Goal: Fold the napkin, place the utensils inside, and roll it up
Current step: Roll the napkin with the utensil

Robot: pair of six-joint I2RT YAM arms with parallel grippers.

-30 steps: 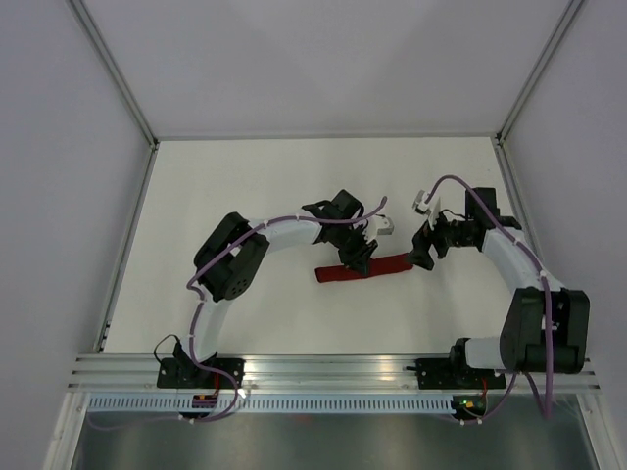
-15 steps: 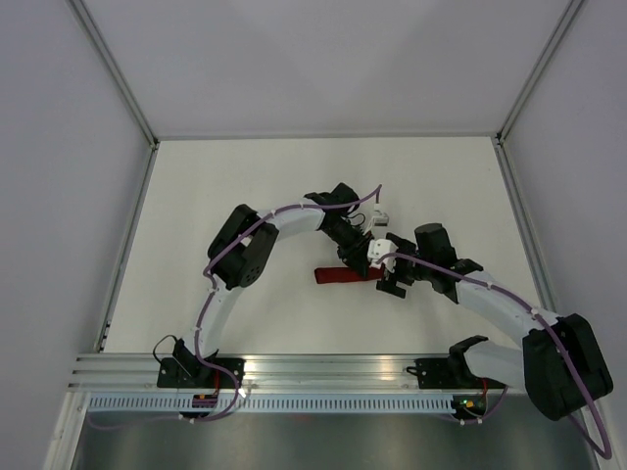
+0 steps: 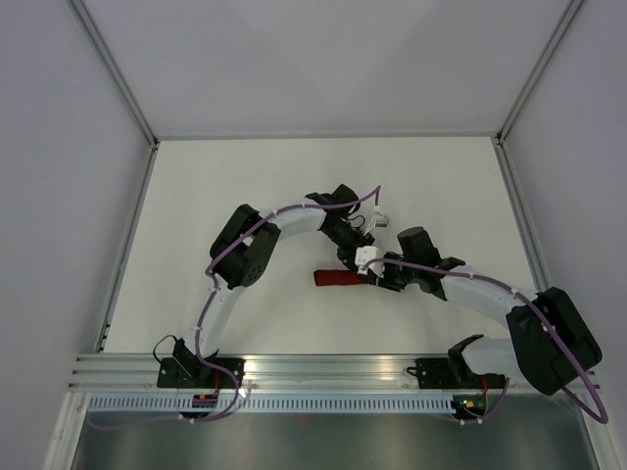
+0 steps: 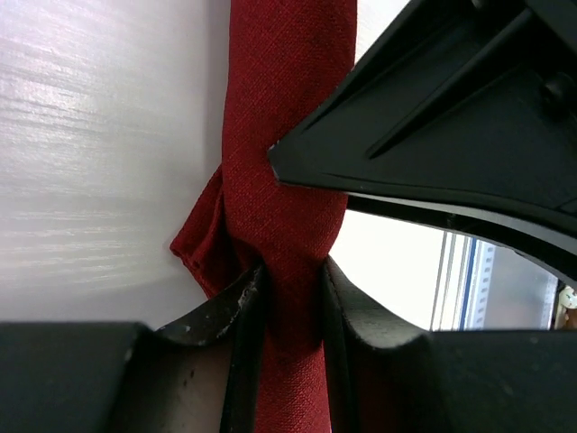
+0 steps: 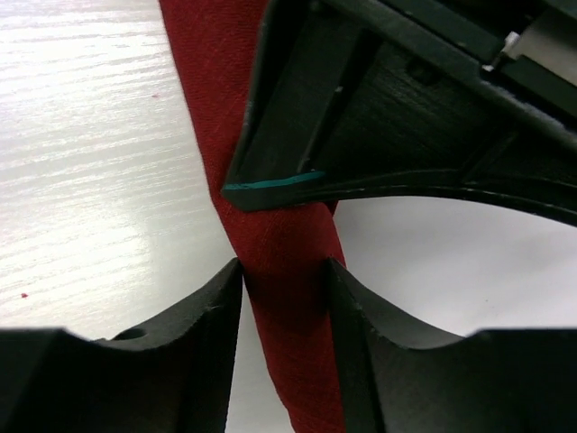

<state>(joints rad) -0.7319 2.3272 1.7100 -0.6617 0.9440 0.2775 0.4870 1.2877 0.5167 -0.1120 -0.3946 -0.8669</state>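
We seem to be rolling: left gripper (image 4: 288, 281) and right gripper (image 5: 284, 275) each pinch the napkin (image 3: 333, 278) mid-frame; next needs even tightening.

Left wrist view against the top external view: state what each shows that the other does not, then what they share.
Only the left wrist view: the left hand pinching the rolled napkin between its fingers, with a loose fold bulging out beside them. Only the top external view: both arms whole, and the napkin's free end lying on the table. Both: the right hand meeting the left hand on the napkin. No utensil shows in either.
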